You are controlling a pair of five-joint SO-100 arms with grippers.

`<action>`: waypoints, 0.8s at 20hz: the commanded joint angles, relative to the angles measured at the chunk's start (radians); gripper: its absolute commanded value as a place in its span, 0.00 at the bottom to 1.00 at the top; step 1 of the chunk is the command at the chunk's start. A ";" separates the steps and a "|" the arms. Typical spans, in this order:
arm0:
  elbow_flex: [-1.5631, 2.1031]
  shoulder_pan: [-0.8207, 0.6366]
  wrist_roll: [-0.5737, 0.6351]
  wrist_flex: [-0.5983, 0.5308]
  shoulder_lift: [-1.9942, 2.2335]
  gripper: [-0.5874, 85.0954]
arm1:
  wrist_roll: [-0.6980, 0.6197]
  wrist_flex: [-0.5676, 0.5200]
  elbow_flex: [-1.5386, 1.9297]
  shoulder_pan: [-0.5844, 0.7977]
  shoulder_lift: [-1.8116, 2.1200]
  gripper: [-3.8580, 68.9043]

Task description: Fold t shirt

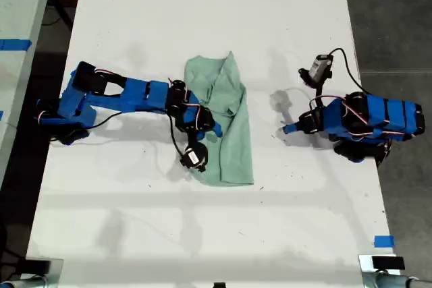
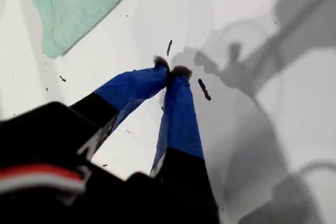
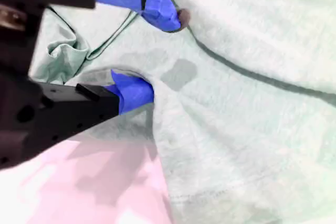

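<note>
t shirt (image 1: 223, 118): pale mint, lengthwise fold, mid-tabletop (image 1: 202, 5) | my second gripper (image 3: 157, 51): fingers spread, lower tip apparently tucked under a fabric fold | my first gripper (image 2: 170, 71): tips pressed together, empty, on bare surface beside the shirt | no legible writing

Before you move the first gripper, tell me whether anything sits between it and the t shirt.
Nothing visible does. My first gripper is shut over bare white table, and only open tabletop separates it from the t shirt. My second gripper is already on the shirt.
</note>
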 commanded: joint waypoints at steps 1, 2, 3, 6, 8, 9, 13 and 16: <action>-0.083 0.021 -0.025 -0.026 0.092 0.20 | -0.002 0.000 0.041 0.006 0.008 0.08; -0.081 0.021 -0.031 -0.026 0.081 0.20 | -0.002 0.000 0.041 0.006 0.008 0.08; -0.081 0.020 -0.034 -0.028 0.060 0.20 | -0.003 0.000 0.041 0.006 0.008 0.08; -0.083 0.009 -0.035 -0.049 -0.055 0.21 | -0.003 0.000 0.041 0.006 0.008 0.08; -0.084 0.009 -0.034 -0.077 -0.127 0.21 | -0.005 0.000 0.041 0.006 0.008 0.08; -0.084 0.011 -0.031 -0.091 -0.150 0.21 | -0.005 0.000 0.041 0.006 0.008 0.08; -0.087 0.012 -0.006 -0.121 -0.161 0.21 | -0.006 0.002 0.041 0.006 0.008 0.08; -0.087 0.017 -0.002 -0.110 -0.089 0.21 | -0.006 0.002 0.041 0.006 0.008 0.08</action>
